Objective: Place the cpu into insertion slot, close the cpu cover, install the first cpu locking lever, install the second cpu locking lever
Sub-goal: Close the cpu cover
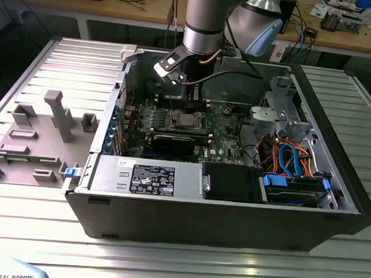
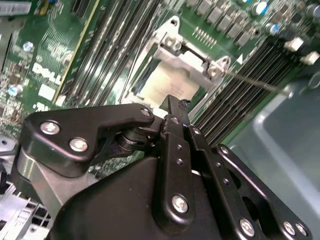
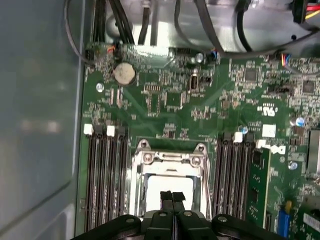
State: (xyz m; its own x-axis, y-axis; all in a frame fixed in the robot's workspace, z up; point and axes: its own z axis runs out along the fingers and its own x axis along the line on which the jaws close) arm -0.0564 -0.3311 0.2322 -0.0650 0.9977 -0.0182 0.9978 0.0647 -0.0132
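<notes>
the cpu [image 3: 151, 192] is sitting in the insertion slot [image 3: 135, 192], near the middle of the green motherboard [image 3: 170, 102] with banks of memory slots [image 3: 107, 175] along both sides of it. so step one looks done to me. the cpu cover [image 3: 170, 161] looks folded down too, its silver frame lying around the chip with the pale top showing through the window. levers are where i'd say work is left: in the second wrist view a thin wire lever [image 2: 257, 82] sticks out from a corner of the socket over the memory slots, which reads as not hooked down, and i can't tell about the other one. the gripper [image 3: 172, 196] hangs right over the chip with its two fingers pressed together and nothing between them; touching the metal or just above it, can't say. all of this lives inside the open computer case [image 1: 231, 223] lying on the ribbed metal table [image 1: 179, 263]. the case also holds a dark graphics card [image 1: 173, 143], the power supply [image 1: 146, 174] along its near wall, and a drive bay [image 1: 295, 189] with blue and orange cables.
</notes>
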